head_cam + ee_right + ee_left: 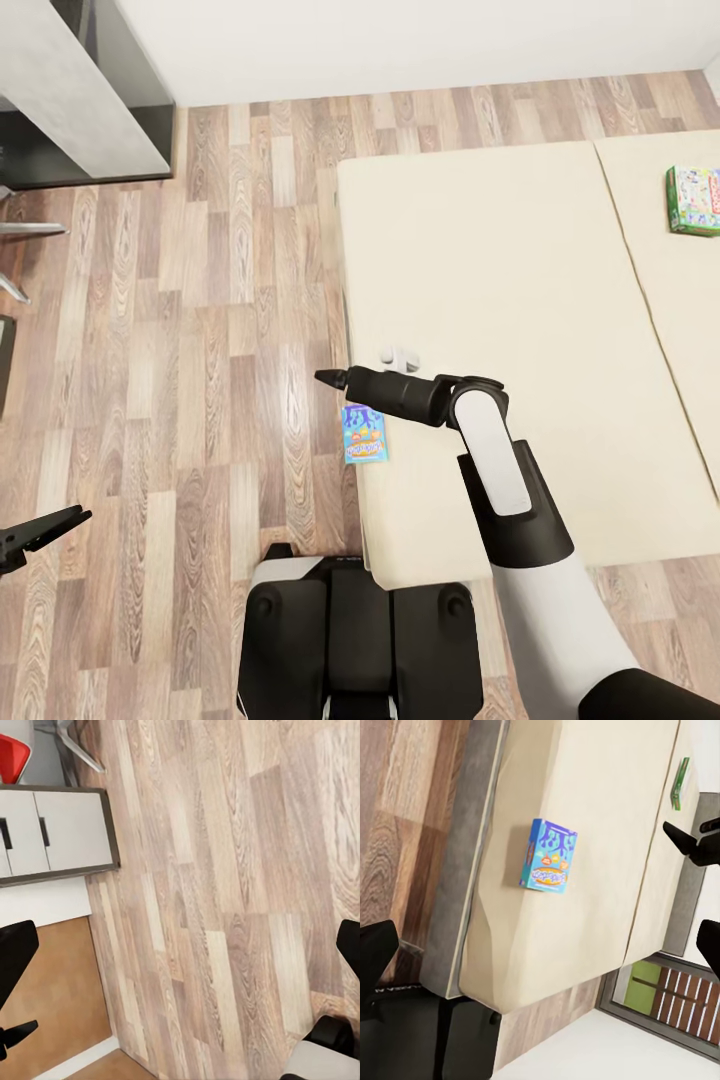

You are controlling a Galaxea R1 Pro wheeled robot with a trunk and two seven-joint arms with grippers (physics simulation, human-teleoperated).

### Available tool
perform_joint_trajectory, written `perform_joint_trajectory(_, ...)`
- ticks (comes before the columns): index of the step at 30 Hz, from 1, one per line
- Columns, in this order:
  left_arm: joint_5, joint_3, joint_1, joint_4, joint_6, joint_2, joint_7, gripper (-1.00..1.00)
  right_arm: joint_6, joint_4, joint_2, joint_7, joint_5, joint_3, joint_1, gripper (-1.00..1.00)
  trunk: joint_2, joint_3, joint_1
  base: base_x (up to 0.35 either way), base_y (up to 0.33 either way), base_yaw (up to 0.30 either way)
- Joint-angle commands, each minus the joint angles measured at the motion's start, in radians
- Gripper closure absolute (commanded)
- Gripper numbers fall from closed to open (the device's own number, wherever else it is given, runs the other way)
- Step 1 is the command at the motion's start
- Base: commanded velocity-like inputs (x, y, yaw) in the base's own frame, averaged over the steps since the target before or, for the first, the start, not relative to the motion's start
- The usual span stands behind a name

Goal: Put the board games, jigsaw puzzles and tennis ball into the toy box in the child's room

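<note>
A blue-purple board game point(365, 433) lies flat on the beige bed point(520, 300) at its near left edge; the left wrist view shows it too point(549, 856). A green-edged board game point(695, 200) lies at the bed's far right point(681, 784). My right gripper point(330, 378) hangs open just past the bed's left edge, above and slightly beyond the blue game, holding nothing. Over the floor at the lower left, my left gripper point(40, 535) is open and empty. The toy box, jigsaw puzzles and tennis ball are out of view.
A grey and dark cabinet stands at the far left. Chair legs point(20, 235) reach in from the left. Wood-plank floor point(200, 350) lies between cabinet and bed. A white-doored cabinet point(52, 832) appears in the right wrist view.
</note>
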Motion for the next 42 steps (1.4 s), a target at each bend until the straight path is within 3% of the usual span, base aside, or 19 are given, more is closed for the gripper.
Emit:
perform_joint_trajectory(1, -0.002, 0.000, 0.000, 0.000, 0.011, 0.000, -0.005, -1.00, 0.002, -0.001, 0.000, -0.010, -0.010, 0.000, 0.000, -1.00, -0.002, 0.000, 0.001, 0.000, 0.000, 0.000)
perform_joint_trajectory(24, -0.003, 0.001, 0.000, 0.022, 0.008, 0.002, -0.005, -1.00, -0.001, -0.001, 0.000, -0.011, -0.010, 0.021, 0.004, -1.00, -0.002, 0.003, 0.001, 0.000, 0.000, 0.000)
perform_joint_trajectory(35, -0.004, 0.000, 0.000, 0.029, 0.005, 0.001, -0.005, -1.00, -0.001, -0.001, 0.000, -0.011, -0.010, 0.024, 0.010, -1.00, -0.002, 0.017, 0.001, 0.000, 0.000, 0.000)
perform_joint_trajectory(42, -0.005, 0.001, 0.000, 0.039, 0.003, 0.002, -0.005, -1.00, -0.009, -0.001, 0.000, -0.010, -0.010, 0.054, 0.024, -1.00, -0.002, 0.028, 0.001, 0.000, 0.000, 0.000)
